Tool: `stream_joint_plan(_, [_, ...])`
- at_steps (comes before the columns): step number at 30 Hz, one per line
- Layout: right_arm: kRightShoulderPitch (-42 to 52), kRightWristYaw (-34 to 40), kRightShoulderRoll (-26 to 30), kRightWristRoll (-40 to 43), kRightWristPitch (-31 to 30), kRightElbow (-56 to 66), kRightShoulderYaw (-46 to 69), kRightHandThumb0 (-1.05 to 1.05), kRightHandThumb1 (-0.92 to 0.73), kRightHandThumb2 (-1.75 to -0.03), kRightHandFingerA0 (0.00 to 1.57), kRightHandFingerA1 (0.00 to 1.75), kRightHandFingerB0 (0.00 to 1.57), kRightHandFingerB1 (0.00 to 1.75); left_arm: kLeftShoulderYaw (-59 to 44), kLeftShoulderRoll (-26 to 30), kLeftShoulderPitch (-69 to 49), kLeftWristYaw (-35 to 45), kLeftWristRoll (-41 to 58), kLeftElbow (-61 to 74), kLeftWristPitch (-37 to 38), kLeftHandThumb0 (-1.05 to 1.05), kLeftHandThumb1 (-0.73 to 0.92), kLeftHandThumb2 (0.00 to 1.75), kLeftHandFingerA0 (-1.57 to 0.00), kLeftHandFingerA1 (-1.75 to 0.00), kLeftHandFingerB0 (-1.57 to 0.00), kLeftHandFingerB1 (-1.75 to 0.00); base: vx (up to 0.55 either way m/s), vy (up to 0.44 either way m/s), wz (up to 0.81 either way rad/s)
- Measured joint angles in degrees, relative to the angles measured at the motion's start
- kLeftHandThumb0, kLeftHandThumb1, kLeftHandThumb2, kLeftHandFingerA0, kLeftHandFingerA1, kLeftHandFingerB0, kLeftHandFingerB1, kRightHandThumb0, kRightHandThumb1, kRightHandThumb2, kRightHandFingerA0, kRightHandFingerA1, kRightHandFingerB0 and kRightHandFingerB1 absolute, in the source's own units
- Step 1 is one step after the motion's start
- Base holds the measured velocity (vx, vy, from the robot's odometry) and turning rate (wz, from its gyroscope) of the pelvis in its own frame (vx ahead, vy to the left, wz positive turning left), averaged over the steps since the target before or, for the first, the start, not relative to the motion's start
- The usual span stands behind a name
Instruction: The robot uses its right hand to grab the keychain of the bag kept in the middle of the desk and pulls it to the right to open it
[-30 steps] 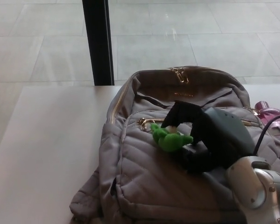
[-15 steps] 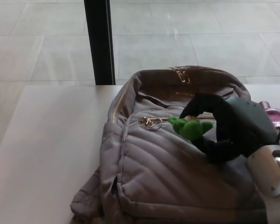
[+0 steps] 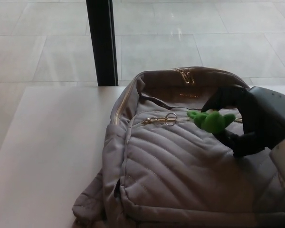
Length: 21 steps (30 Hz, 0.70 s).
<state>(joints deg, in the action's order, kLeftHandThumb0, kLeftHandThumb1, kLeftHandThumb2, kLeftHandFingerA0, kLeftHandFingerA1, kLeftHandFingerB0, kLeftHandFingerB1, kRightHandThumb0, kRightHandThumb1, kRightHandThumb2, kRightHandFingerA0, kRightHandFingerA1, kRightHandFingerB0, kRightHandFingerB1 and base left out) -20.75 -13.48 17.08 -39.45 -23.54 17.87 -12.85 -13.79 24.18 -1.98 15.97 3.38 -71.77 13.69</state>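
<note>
With my right robot hand closed on the green plush keychain lying just left of it atop the quilted grey fabric backpack, I should pull steadily rightward along the gold zipper line, keeping tension level.

You are looking at a pale desk carrying a quilted grey bag lying flat toward its right side

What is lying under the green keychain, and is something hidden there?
Under the keychain lies the quilted front of the bag, with the gold zipper running beside it. The right hand holds the keychain and covers the bag's right part, so that stretch of zipper cannot be seen.
</note>
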Motion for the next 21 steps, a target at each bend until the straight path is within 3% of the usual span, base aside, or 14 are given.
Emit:
stream_joint_plan(1, [0.0, -0.3, -0.1, 0.3, -0.3, -0.1, 0.5, -0.28, -0.63, -0.97, 0.89, 1.75, 0.71, 1.49, 0.0, 0.0, 0.0, 0.0, 0.0, 0.0, 0.0, -0.90, 0.92, 0.90, -0.55, -0.56, -0.38, -0.47, 0.00, 0.000, 0.00])
stream_joint_plan(2, [0.0, -0.4, -0.2, 0.7, -0.5, -0.2, 1.2, -0.28, -0.63, -0.97, 0.89, 1.75, 0.71, 1.49, 0.0, 0.0, 0.0, 0.0, 0.0, 0.0, 0.0, -0.90, 0.92, 0.90, -0.55, -0.56, -0.38, -0.47, 0.00, 0.000, 0.00])
stream_joint_plan(3, [0.0, -0.6, -0.3, 1.0, -0.7, -0.4, 1.9, -0.29, -0.53, -1.19, 0.86, 1.75, 0.72, 1.62, 0.0, 0.0, 0.0, 0.0, 0.0, 0.1, 0.0, -0.94, 0.92, 0.91, -0.57, -0.56, -0.39, -0.46, 0.00, 0.000, 0.00])
stream_joint_plan(4, [0.0, -0.7, -0.4, 1.4, -0.8, -0.6, 2.5, -0.28, -0.53, -1.18, 0.86, 1.75, 0.71, 1.61, 0.0, 0.0, 0.0, 0.0, 0.0, 0.1, 0.0, -0.83, 0.83, 1.22, -0.55, -0.62, -0.39, -0.55, 0.00, 0.000, 0.00])
stream_joint_plan(6, [-0.4, -0.9, -0.5, 2.7, -1.4, -2.4, 5.5, -0.28, -0.53, -1.18, 0.86, 1.75, 0.71, 1.61, 0.2, 0.0, 0.0, 0.0, 0.0, 0.1, 0.0, -0.83, 0.83, 1.22, -0.55, -0.62, -0.39, -0.55, 0.00, 0.000, 0.00])
stream_joint_plan(7, [-0.5, -1.0, -0.4, 3.1, -1.7, -2.9, 6.6, -0.24, -0.52, -1.20, 0.86, 1.75, 0.72, 1.63, 0.2, 0.0, -0.2, 0.0, 0.0, 0.1, 0.0, -0.95, 0.91, 0.92, -0.59, -0.55, -0.39, -0.47, 0.00, 0.000, 0.00])
stream_joint_plan(8, [-0.8, -1.2, -0.5, 3.9, -2.0, -3.8, 8.0, -0.25, -0.50, -1.25, 0.88, 1.75, 0.72, 1.64, 0.3, 0.0, -0.2, 0.0, -0.1, 0.1, 0.0, -0.97, 0.86, 0.97, -0.57, -0.57, -0.39, -0.49, 0.00, 0.000, 0.00])
stream_joint_plan(10, [-1.8, -1.5, -0.5, 5.4, -3.1, -5.5, 11.3, -0.23, -0.44, -1.31, 0.89, 1.75, 0.79, 1.60, 0.3, 0.0, -0.2, 0.0, 0.0, 0.1, 0.0, -0.89, 0.92, 0.88, -0.60, -0.52, -0.43, -0.44, 0.00, 0.000, 0.00])
stream_joint_plan(14, [-2.5, -1.7, 0.6, 8.1, -3.9, -8.0, 16.9, -0.28, -0.40, -1.34, 0.87, 1.75, 0.77, 1.56, 0.3, 0.0, -0.6, 0.0, 0.0, 0.1, 0.0, -0.94, 0.92, 0.92, -0.58, -0.57, -0.37, -0.46, 0.00, 0.000, 0.00])
stream_joint_plan(15, [-2.6, -1.7, 1.0, 8.8, -4.2, -8.4, 18.2, -0.25, -0.38, -1.39, 0.89, 1.75, 0.79, 1.52, 0.3, 0.0, -0.6, 0.0, 0.0, 0.1, 0.0, -0.82, 0.83, 1.23, -0.54, -0.62, -0.35, -0.54, 0.00, 0.000, 0.00])
stream_joint_plan(16, [-2.6, -1.7, 1.2, 9.5, -4.3, -8.7, 19.6, -0.22, -0.37, -1.38, 0.89, 1.75, 0.81, 1.54, 0.2, 0.0, -0.7, 0.0, 0.0, 0.1, 0.0, -0.96, 0.85, 0.96, -0.58, -0.58, -0.40, -0.49, 0.00, 0.000, 0.00])
stream_joint_plan(17, [-2.8, -1.7, 1.3, 10.4, -4.6, -9.3, 21.6, -0.20, -0.39, -1.42, 0.88, 1.75, 0.79, 1.52, 0.2, 0.0, -0.7, 0.0, 0.0, 0.0, 0.0, -0.93, 0.91, 0.90, -0.59, -0.57, -0.40, -0.48, 0.00, 0.000, 0.00])
stream_joint_plan(20, [-3.7, -1.5, 1.3, 12.1, -5.8, -10.8, 25.2, -0.21, -0.46, -1.25, 0.83, 1.75, 0.73, 1.49, 0.1, 0.0, -0.7, 0.0, 0.0, 0.0, 0.0, -0.96, 0.92, 0.92, -0.59, -0.57, -0.42, -0.49, 0.00, 0.000, 0.00])
stream_joint_plan(21, [-4.4, -1.4, 1.3, 12.7, -6.7, -11.2, 26.6, -0.17, -0.43, -1.31, 0.86, 1.74, 0.79, 1.47, 0.1, 0.0, -0.7, 0.0, 0.0, 0.0, 0.0, -0.94, 0.91, 0.95, -0.58, -0.58, -0.38, -0.49, 0.00, 0.000, 0.00])
